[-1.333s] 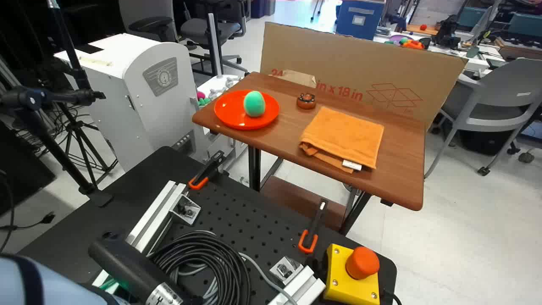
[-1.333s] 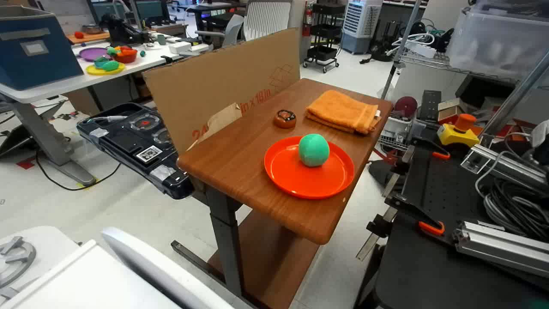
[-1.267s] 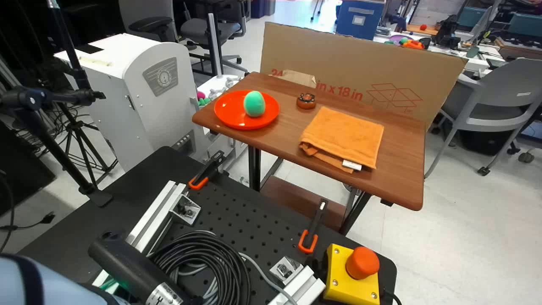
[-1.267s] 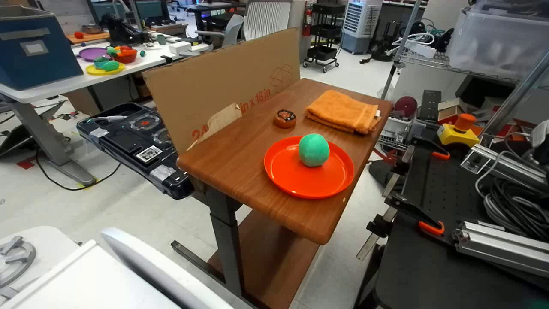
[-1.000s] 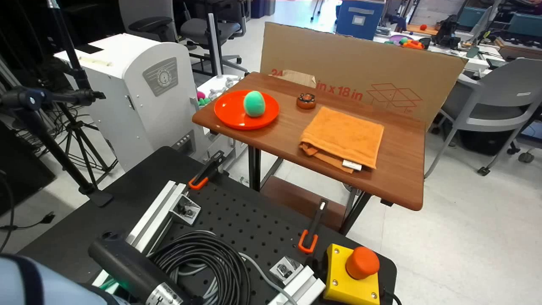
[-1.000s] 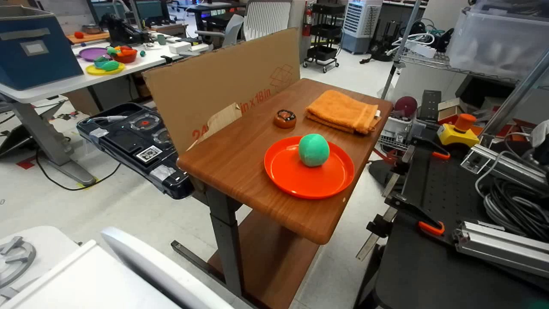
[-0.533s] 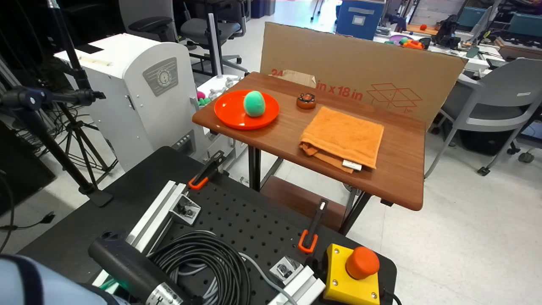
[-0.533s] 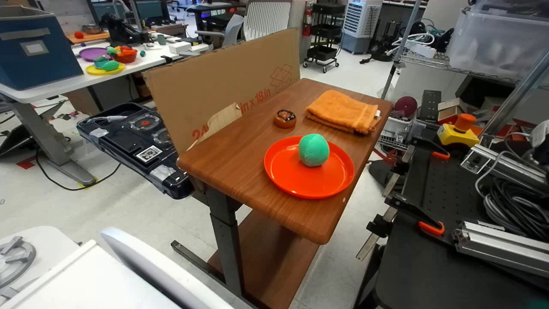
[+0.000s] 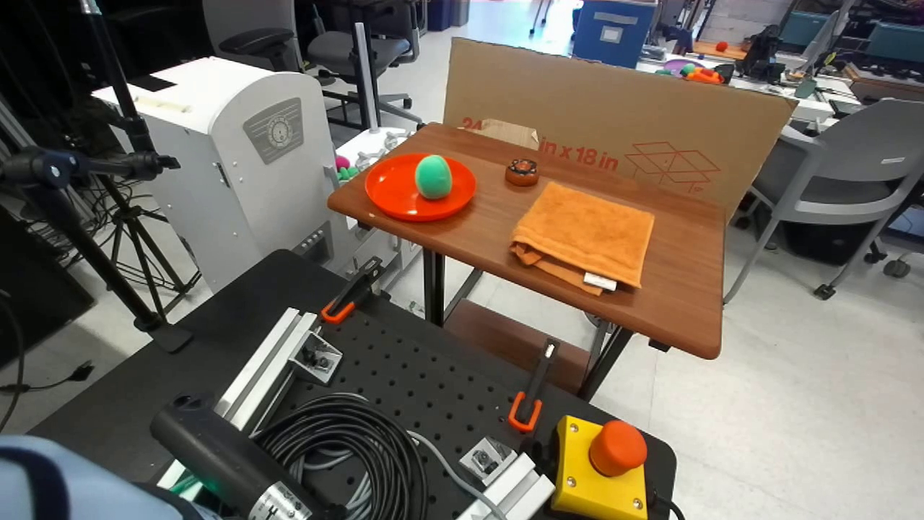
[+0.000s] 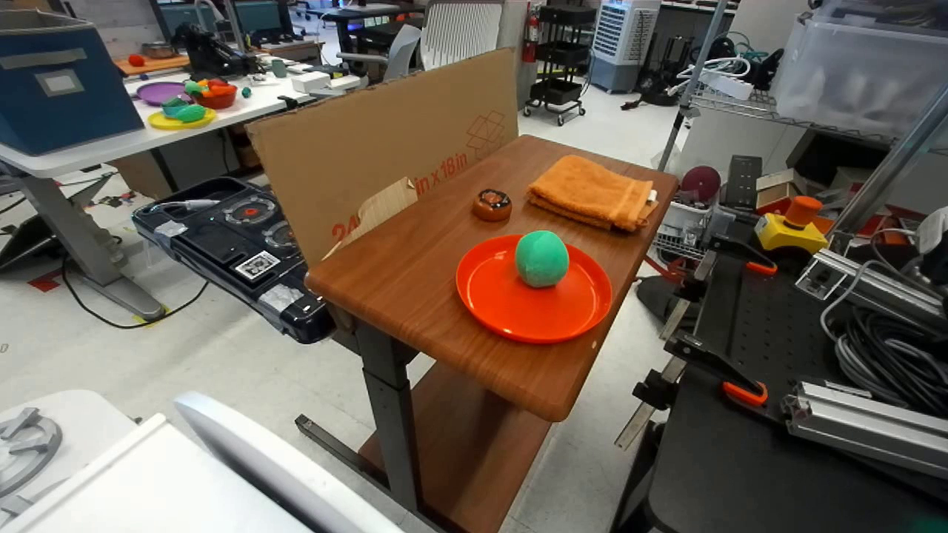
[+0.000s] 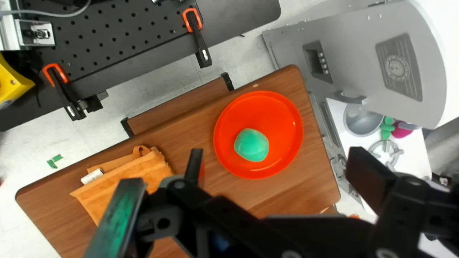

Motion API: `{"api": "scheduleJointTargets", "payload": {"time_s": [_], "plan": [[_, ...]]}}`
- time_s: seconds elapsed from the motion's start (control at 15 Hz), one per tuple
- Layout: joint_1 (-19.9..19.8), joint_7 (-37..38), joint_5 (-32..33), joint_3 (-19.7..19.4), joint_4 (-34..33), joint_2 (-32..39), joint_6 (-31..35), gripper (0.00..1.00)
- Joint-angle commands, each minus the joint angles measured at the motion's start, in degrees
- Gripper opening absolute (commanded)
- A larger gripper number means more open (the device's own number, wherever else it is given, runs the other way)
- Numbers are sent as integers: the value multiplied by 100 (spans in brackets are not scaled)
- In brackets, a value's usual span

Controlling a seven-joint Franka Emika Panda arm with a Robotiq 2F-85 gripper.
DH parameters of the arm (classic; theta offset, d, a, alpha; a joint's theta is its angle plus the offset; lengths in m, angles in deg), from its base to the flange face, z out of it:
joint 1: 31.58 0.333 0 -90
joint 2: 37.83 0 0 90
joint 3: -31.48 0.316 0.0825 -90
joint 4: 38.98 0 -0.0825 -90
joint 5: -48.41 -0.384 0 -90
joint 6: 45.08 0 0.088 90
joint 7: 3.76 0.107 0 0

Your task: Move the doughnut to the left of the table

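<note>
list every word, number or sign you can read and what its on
"24", on the cardboard sheet, partly behind a flap
"in x 18 in", same sheet
Too small, blurred or cut off: labels on the blue bin, black cylinder and orange cloth, badge on the white cabinet, code on the black case

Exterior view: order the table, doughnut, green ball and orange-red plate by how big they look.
Largest to smallest, as they look in an exterior view:
table
orange-red plate
green ball
doughnut
The green ball sits nearer the camera than the doughnut, so true sizes are unsure.
</note>
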Motion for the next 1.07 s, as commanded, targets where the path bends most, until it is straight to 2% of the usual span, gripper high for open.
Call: {"api": "scheduleJointTargets", "payload": {"time_s": [0.0, 0.33, 0.6, 1.0], "plan": [[-119, 350, 376, 39, -1053, 1374, 333, 100], [8, 890, 1008, -113, -2294, 2910, 502, 100], [148, 968, 1096, -350, -3066, 4050, 642, 100], [462, 1258, 1228, -841, -4175, 5596, 489, 100]]}}
